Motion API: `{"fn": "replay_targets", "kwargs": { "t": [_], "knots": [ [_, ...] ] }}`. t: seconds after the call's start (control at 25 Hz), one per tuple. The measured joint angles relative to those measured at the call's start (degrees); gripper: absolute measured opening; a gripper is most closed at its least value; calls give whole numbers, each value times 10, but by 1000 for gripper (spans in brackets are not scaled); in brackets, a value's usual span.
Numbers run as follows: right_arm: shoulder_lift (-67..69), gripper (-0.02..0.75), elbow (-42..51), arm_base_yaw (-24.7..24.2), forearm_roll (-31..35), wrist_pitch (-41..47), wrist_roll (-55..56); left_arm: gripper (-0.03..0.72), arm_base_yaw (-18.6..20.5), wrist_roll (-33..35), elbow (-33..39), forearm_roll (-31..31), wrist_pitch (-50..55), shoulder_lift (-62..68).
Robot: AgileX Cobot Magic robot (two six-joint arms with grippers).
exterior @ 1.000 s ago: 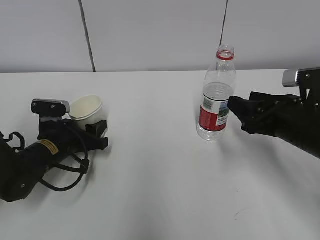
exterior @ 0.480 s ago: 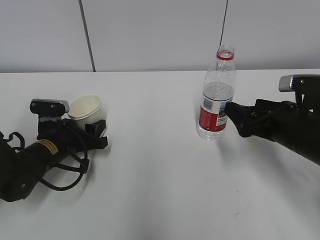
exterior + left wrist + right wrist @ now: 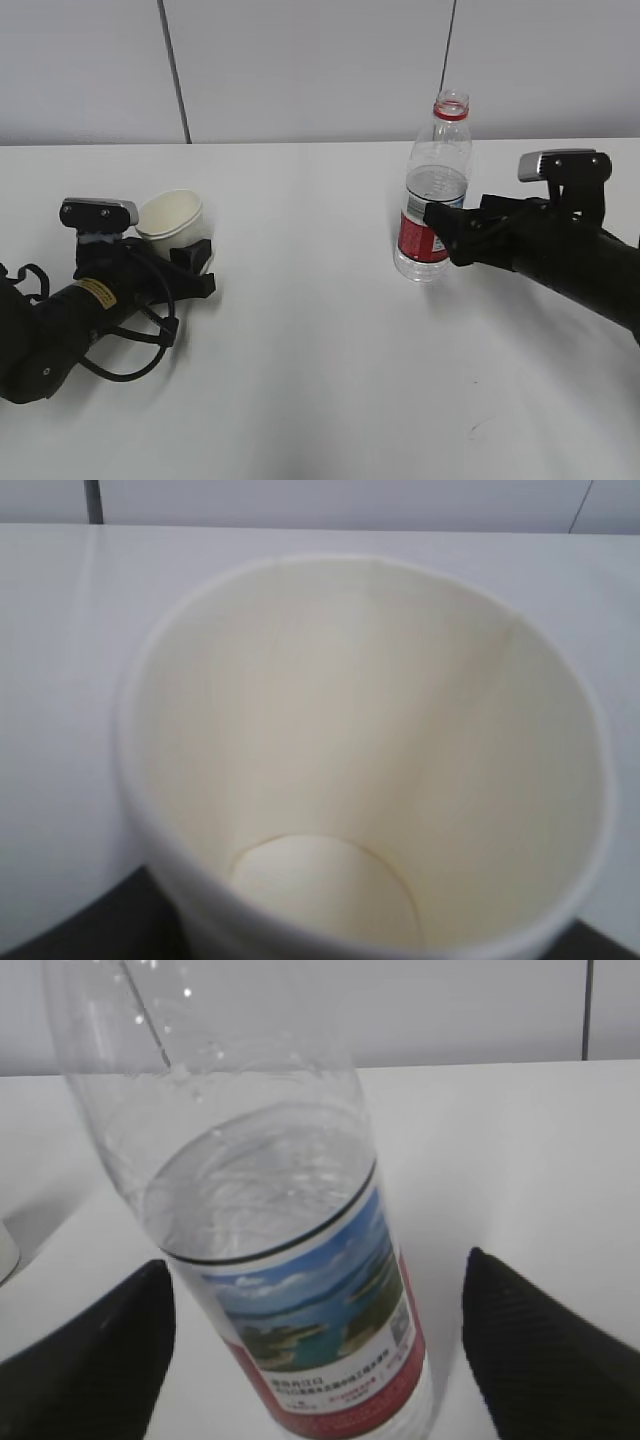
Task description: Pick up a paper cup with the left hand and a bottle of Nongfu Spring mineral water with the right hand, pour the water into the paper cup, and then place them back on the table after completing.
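Observation:
A white paper cup (image 3: 172,215) stands on the white table (image 3: 320,360) at the left. My left gripper (image 3: 196,268) is round its lower part and looks shut on it. In the left wrist view the empty cup (image 3: 360,730) fills the frame, with dark fingers (image 3: 70,935) at its base. The uncapped clear bottle (image 3: 432,200) with a red label stands right of centre, about half full of water (image 3: 260,1180). My right gripper (image 3: 442,232) is open, with one finger on each side of the bottle (image 3: 300,1300) at label height, gaps showing on both sides.
A grey wall with vertical seams stands behind the table's far edge (image 3: 300,143). A loop of black cable (image 3: 140,350) lies beside the left arm. Bare tabletop lies between the cup and the bottle and in front of both.
My right arm has moved left, so its open fingers now flank the bottle's label. The left arm and the cup have stayed almost still.

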Motion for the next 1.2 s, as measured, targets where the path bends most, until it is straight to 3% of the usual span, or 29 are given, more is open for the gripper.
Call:
{"fn": "replay_targets", "kwargs": {
  "t": [0.84,1.04,1.2],
  "knots": [
    [109,655,-128,0,-65,-3,-9,385,0,0,0,0,-1,0],
    [110,580,-130,0,-67,-3,-13,385,0,0,0,8,-1,0],
    [110,498,-131,0,-70,-4,-14,385,0,0,0,56,-1,0]
  ]
}}
